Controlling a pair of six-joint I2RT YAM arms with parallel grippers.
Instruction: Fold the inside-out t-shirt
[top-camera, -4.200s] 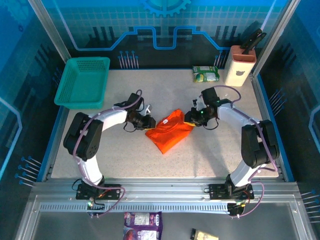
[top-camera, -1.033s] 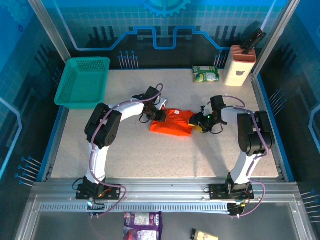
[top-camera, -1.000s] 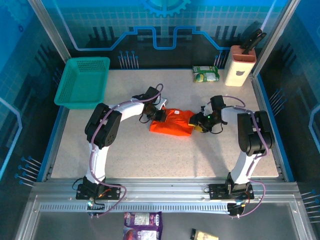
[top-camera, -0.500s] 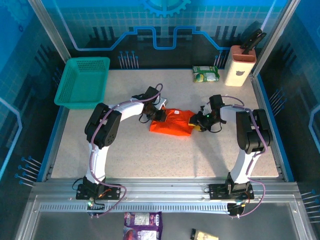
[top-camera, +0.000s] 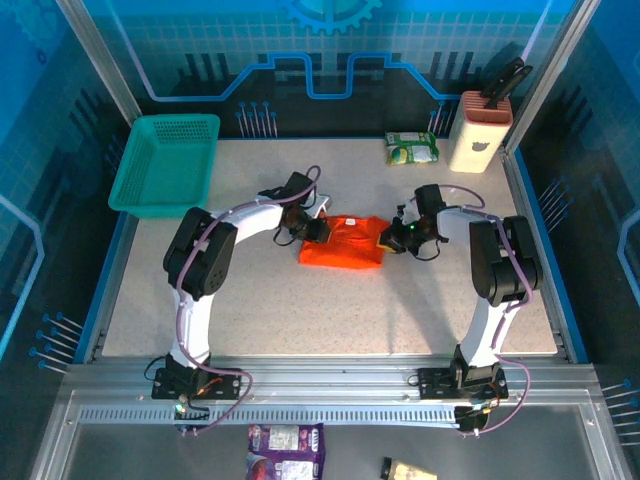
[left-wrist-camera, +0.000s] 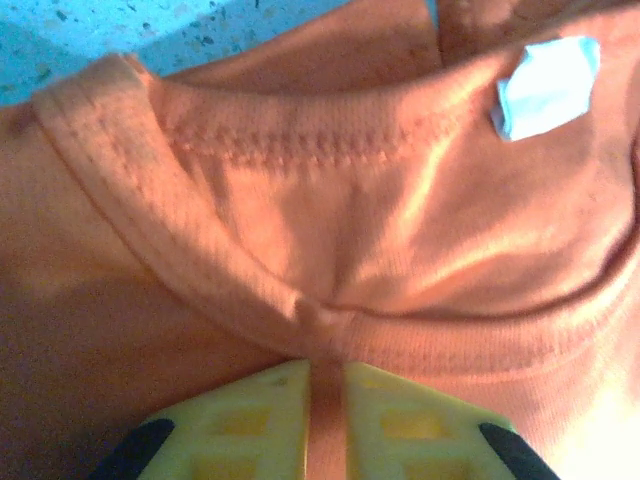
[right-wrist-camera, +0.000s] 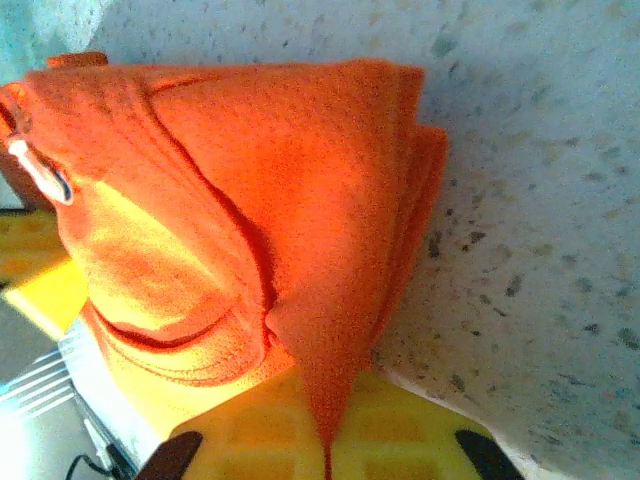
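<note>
At the left: the left tool (top-camera: 318, 229) is part open over the inside-out t-shirt (top-camera: 344, 244). In the left wrist view its yellow fingers (left-wrist-camera: 235, 425) stand a little apart just below the ribbed collar (left-wrist-camera: 190, 265).
Holding at the right: the right tool (top-camera: 389, 237) is clamped on the shirt's opposite end. In the right wrist view a pointed tuck of orange cloth runs down between its yellow pads (right-wrist-camera: 400, 435).
T-shirt: a bunched, roughly rectangular bundle lying flat on the counter (top-camera: 300, 320), around the middle and a little toward the far edge, between the two tools.
Cloth detail: the seam stitching shows along the collar, and a white tag (left-wrist-camera: 548, 85) sits near it.
Far left corner: a teal basket (top-camera: 160, 207), well apart from the shirt.
Far right corner: a green packet (top-camera: 412, 148) lies just beside a knife block (top-camera: 478, 135).
</note>
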